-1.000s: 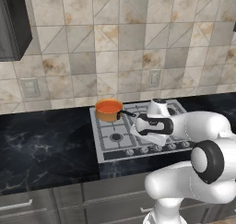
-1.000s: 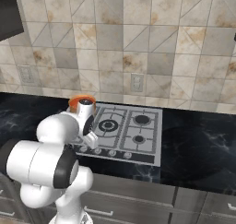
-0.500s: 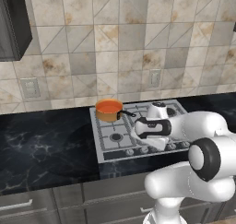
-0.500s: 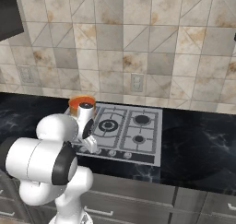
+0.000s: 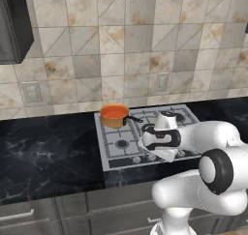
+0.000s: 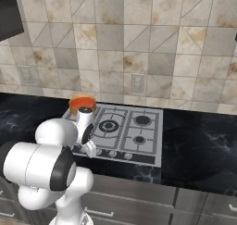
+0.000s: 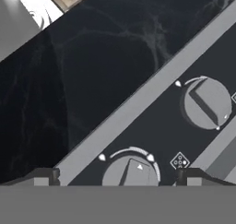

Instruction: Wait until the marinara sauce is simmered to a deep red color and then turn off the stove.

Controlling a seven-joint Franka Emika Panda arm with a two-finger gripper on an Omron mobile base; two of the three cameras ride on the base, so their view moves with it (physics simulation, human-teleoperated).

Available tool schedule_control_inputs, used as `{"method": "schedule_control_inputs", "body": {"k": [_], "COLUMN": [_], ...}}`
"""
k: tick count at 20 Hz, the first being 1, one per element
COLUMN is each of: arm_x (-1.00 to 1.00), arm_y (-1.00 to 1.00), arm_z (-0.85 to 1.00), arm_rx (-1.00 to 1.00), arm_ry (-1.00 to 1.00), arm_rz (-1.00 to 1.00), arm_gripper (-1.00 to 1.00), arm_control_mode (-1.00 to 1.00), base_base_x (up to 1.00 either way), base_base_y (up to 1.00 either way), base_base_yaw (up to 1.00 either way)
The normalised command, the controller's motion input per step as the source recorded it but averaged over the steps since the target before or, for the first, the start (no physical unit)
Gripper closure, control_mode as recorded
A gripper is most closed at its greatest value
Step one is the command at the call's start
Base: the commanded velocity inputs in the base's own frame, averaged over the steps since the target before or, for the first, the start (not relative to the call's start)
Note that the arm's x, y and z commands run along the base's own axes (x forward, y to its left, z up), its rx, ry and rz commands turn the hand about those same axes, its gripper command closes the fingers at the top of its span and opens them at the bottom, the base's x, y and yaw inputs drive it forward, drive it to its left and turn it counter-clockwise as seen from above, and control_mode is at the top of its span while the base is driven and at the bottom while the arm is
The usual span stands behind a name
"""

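Note:
The marinara sauce [image 5: 115,112] is an orange-red disc in a small orange saucepan [image 6: 82,103] on the back left burner of the stove [image 5: 127,133]. The pan's thin dark handle [image 5: 133,118] points right. My gripper [image 5: 154,155] hangs low over the stove's front row of knobs [image 6: 113,153], left of the middle. In the hand view, my open gripper [image 7: 118,177] has its fingertips [image 7: 46,175] standing on either side of one round grey knob [image 7: 130,170], apart from it. A second knob [image 7: 206,102] lies further up the dark panel.
Black marble counter [image 5: 48,152] runs on both sides of the stove [image 6: 139,132] and in front of the knobs [image 7: 92,80]. A tiled wall with an outlet [image 5: 162,81] stands behind. Dark cabinets [image 5: 12,26] hang at upper left, and grey drawers [image 6: 139,205] sit below.
My hand has come down a little over the front knob row. The saucepan has not moved.

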Motion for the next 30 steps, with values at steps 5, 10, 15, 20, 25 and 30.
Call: {"method": "schedule_control_inputs", "body": {"k": [5, 10, 15, 20, 25, 30], "arm_x": [0.01, 0.15, 0.06, 0.0, -0.1, -0.01], "arm_y": [0.03, 0.01, 0.08, 0.08, 0.01, 0.0], "arm_z": [-0.06, 0.0, -0.05, -0.17, -0.07, 0.0], "arm_rx": [0.0, 0.0, 0.0, 0.0, 0.0, 0.0], "arm_ry": [0.0, 0.0, 0.0, 0.0, 0.0, 0.0], "arm_rz": [-0.01, -0.01, -0.01, -0.01, 0.0, 0.0], "arm_gripper": [-1.0, -1.0, -1.0, -1.0, -1.0, -1.0], "arm_control_mode": [-1.0, -1.0, -1.0, -1.0, -1.0, -1.0], "base_base_x": [0.0, 0.0, 0.0, 0.0, 0.0, 0.0], "base_base_y": [0.0, 0.0, 0.0, 0.0, 0.0, 0.0], "base_base_yaw": [0.0, 0.0, 0.0, 0.0, 0.0, 0.0]}}
